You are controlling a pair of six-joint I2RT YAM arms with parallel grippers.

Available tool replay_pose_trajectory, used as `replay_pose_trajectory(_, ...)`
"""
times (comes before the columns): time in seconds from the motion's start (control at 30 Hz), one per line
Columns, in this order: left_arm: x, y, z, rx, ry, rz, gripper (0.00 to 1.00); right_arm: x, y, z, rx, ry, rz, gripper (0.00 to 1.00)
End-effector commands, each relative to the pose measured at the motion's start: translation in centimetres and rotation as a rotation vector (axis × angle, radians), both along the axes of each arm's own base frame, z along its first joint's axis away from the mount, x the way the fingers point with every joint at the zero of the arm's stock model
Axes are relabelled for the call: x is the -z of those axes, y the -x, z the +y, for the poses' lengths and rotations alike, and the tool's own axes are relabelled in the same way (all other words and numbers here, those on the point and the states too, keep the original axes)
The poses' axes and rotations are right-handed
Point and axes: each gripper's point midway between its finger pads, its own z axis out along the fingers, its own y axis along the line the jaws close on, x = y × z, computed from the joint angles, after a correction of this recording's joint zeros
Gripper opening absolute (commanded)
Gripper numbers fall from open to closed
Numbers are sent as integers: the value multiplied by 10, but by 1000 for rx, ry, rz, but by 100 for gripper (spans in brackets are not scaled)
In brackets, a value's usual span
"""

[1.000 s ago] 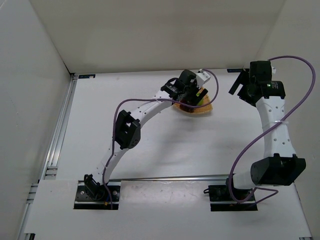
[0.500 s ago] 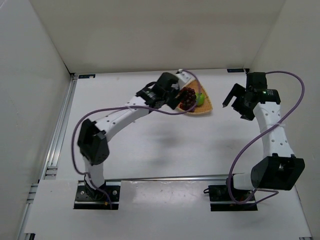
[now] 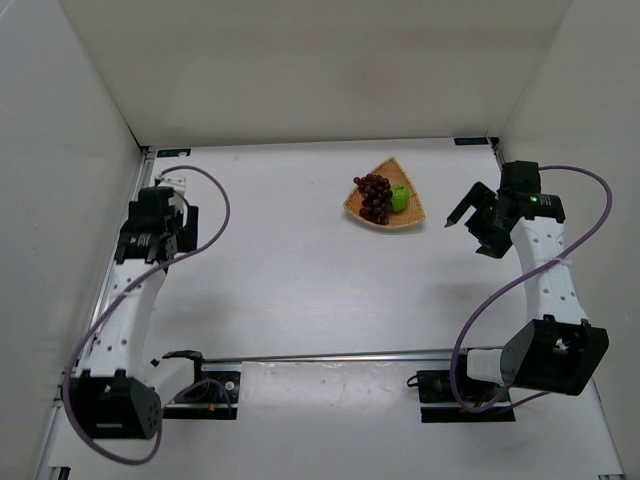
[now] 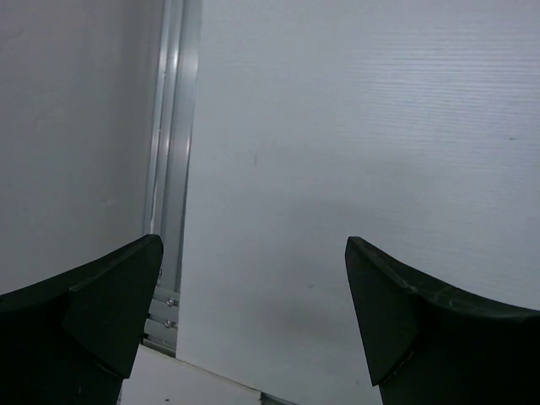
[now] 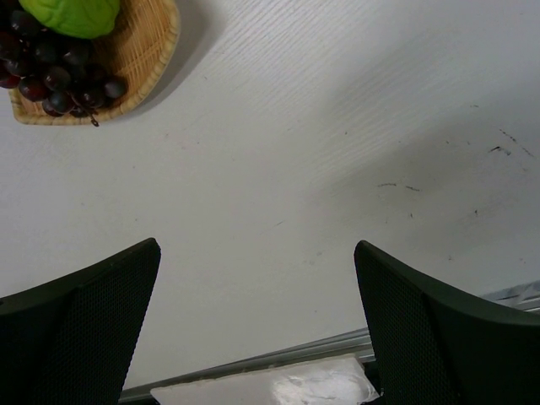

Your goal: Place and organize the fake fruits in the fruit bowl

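The tan woven fruit bowl (image 3: 412,214) sits at the back middle of the table. The dark red-purple grapes (image 3: 374,196) and the green apple-like fruit (image 3: 399,198) lie inside it, side by side. The right wrist view shows the bowl (image 5: 148,55) at the top left with the grapes (image 5: 51,76) and the green fruit (image 5: 72,13). My right gripper (image 3: 466,209) is open and empty, to the right of the bowl. My left gripper (image 3: 160,240) is open and empty at the far left, well away from the bowl.
A metal rail (image 3: 120,260) runs along the table's left edge, right by my left gripper, and shows in the left wrist view (image 4: 173,152). White walls enclose the table on three sides. A rail (image 3: 330,355) crosses the near edge.
My left arm has let go over the bowl and swung far left to the rail. The grapes and green fruit now lie uncovered in the bowl. My right gripper has come down a little.
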Motion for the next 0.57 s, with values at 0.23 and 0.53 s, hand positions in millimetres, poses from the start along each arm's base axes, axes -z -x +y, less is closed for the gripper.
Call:
replay_pose_trajectory(0.23,3,59,14,-92,82,-128,100,-13,4,14,2,-84,-58,100)
replay_pose_trajectory(0.53,-3,58,12,-105,100,-156,100,-4,13,15,-5,-81,-37,100)
